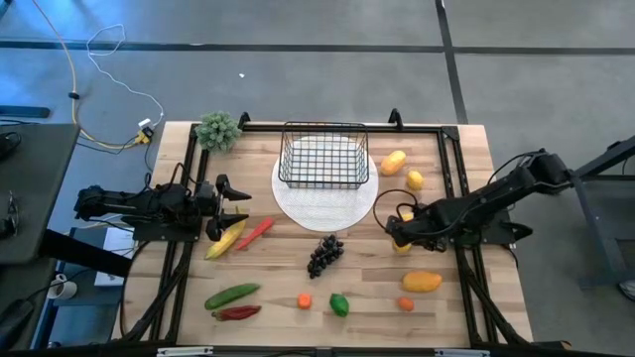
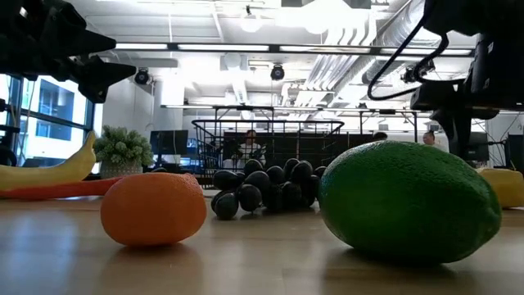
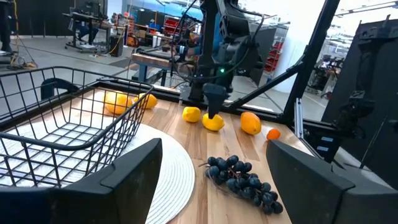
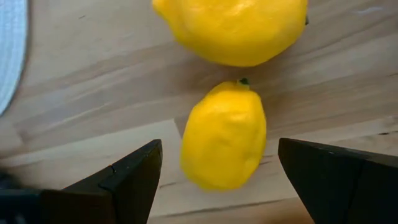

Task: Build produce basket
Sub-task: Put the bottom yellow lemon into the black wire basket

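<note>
From my station I see a table (image 1: pixel 298 268) of pale wooden planks, smooth with visible grain, edged by a matt black metal frame (image 1: pixel 451 134). The basket (image 1: pixel 323 156) is thin black wire mesh, slightly glossy. Under it the round plate (image 1: pixel 298 203) looks white and finely ribbed, like woven plastic. The lemon (image 4: pixel 224 138) between my right gripper's (image 4: pixel 217 177) matt dark fingers (image 4: pixel 127 180) has a dimpled, matt plastic skin. The grapes (image 2: pixel 266 188) shine dark and smooth. The lime (image 2: pixel 409 201) looks faintly pebbled and the small orange (image 2: pixel 153 208) matt.
</note>
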`<state>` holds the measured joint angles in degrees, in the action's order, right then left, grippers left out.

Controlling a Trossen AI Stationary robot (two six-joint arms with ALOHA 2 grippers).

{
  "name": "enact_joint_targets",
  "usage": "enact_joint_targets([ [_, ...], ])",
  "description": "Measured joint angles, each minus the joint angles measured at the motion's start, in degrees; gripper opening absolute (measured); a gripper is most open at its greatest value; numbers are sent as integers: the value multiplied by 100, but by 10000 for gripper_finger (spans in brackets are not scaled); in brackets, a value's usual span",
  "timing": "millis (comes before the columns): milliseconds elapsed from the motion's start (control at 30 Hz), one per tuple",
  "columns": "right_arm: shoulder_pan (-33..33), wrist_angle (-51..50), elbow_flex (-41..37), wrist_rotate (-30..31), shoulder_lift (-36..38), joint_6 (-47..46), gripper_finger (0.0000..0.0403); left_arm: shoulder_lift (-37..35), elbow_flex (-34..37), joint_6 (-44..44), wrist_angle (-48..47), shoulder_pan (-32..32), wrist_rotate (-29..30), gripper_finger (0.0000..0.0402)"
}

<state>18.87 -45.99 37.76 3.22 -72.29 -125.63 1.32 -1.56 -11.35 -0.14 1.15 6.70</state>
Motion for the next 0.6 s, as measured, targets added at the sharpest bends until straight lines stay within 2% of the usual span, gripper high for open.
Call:
enact_joint_targets([
  [300,0,232,0,-25,-469,-37,293,2,0,0,0,-2,15,280],
  [433,0,440,0,-30,-688,-34,262,0,0,-63,2,-1,14,280],
  [600,0,727,0,-31,-851,9,208,1,0,-649,2,-2,13,280],
])
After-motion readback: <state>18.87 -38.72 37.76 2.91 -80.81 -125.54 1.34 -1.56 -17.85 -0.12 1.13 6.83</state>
